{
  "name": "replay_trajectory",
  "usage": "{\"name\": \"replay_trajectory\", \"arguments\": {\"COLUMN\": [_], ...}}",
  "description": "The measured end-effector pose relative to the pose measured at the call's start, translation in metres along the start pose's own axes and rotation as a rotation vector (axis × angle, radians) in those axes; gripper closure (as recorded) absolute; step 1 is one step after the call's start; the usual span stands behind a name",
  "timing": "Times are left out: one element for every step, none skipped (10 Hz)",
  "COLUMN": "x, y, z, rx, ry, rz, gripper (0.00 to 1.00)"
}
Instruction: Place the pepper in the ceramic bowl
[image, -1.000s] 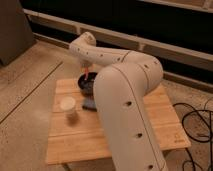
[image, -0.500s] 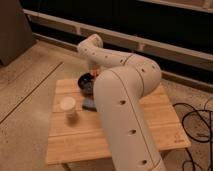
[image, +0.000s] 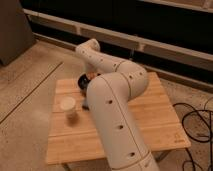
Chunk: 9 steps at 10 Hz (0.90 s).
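My gripper (image: 90, 76) hangs over the ceramic bowl (image: 82, 80), grip state unreadable; the pepper (image: 91, 75) could miss the rim if dropped off-centre.

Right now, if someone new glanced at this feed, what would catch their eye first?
The big white arm fills the middle of the view, bending back over the wooden table. Its hand hangs at the dark bowl near the table's far left edge, where a bit of red-orange pepper shows. A white cup stands alone on the left side of the table.
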Motion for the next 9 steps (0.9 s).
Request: {"name": "replay_trajectory", "arguments": {"x": [0.002,0.004,0.005,0.003,0.0,-0.005,-0.006,-0.006,-0.006], "y": [-0.001,-0.003,-0.007,-0.008,-0.009,-0.008,-0.009,-0.009,-0.009], "z": [0.006,0.011,0.017,0.018,0.018,0.017,0.017,0.017,0.017], "rx": [0.0,0.005,0.009,0.008,0.009,0.002,0.001,0.001,0.001], "ry": [0.022,0.041,0.06,0.062,0.063,0.052,0.051,0.052,0.052], "rz": [-0.001,0.002,0.009,0.012,0.012,0.017,0.017,0.017,0.017], "gripper": [0.46,0.37,0.25,0.2,0.2,0.2,0.2,0.2,0.2]}}
